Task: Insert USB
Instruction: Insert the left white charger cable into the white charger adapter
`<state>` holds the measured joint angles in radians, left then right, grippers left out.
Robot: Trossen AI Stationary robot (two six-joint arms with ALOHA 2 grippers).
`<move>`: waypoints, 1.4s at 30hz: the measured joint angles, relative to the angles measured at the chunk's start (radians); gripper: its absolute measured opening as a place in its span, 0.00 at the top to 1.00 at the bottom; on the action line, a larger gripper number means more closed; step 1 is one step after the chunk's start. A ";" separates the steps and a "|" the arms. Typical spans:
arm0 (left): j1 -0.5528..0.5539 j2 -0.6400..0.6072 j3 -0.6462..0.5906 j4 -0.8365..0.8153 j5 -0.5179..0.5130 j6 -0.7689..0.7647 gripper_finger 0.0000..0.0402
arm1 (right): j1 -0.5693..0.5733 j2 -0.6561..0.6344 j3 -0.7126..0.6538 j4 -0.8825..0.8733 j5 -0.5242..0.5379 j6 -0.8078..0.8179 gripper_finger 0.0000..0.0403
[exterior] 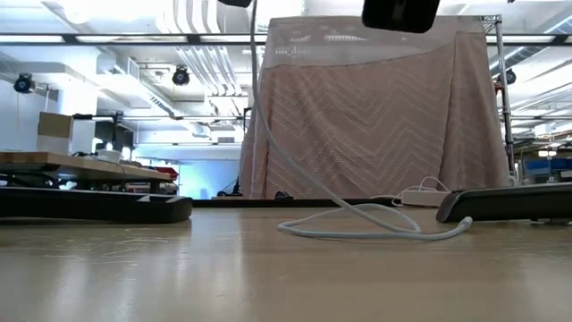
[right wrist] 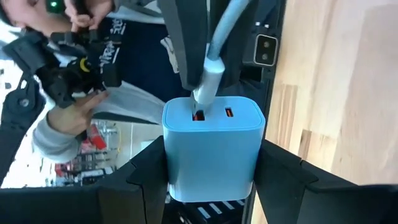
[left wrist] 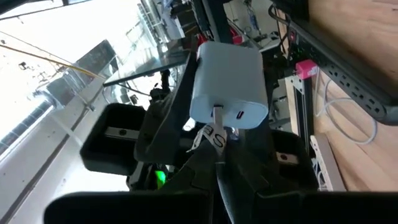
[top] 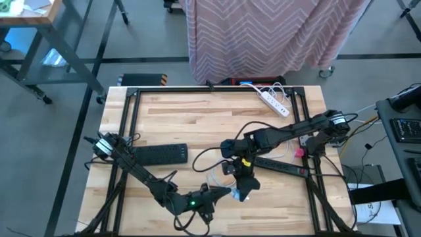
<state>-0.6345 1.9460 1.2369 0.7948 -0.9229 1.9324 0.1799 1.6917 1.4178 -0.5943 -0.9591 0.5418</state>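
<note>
You are at the insertion step: above the near middle of the tabletop point(top: 197, 125), the right end effector point(right wrist: 211, 163) pinches the USB charger block point(right wrist: 211, 146), while the left end effector point(left wrist: 217, 134) pinches the white cable's USB plug point(right wrist: 208, 81) at one port. Next, line it up squarely and press gently home.

Wooden table point(top: 197, 118), 2 black power strips point(top: 160, 155), white power strip point(top: 275, 103), cable loop point(exterior: 375, 228)

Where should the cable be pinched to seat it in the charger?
Best on the stiff plug boot, just behind the tip, fingers across its sides, pushing straight along the port axis. The cable behind it is limp and would likely buckle. The right gripper clamps the charger by its flanks, ports exposed.
</note>
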 joint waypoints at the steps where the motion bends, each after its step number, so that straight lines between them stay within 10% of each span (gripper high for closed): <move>1: 0.000 0.000 0.000 0.000 -0.004 0.000 0.98 | 0.000 0.000 0.000 0.001 0.003 0.011 0.57; 28: 0.000 -0.015 -0.003 0.036 -0.080 -0.037 0.98 | 0.005 -0.075 -0.013 0.048 0.223 0.094 0.57; 42: 0.002 -0.036 -0.012 0.010 -0.057 -0.154 0.98 | 0.012 -0.342 -0.316 0.364 0.443 0.184 0.57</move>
<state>-0.6326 1.9103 1.2247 0.8046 -0.9796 1.7780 0.1915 1.3495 1.1022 -0.2300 -0.5158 0.7260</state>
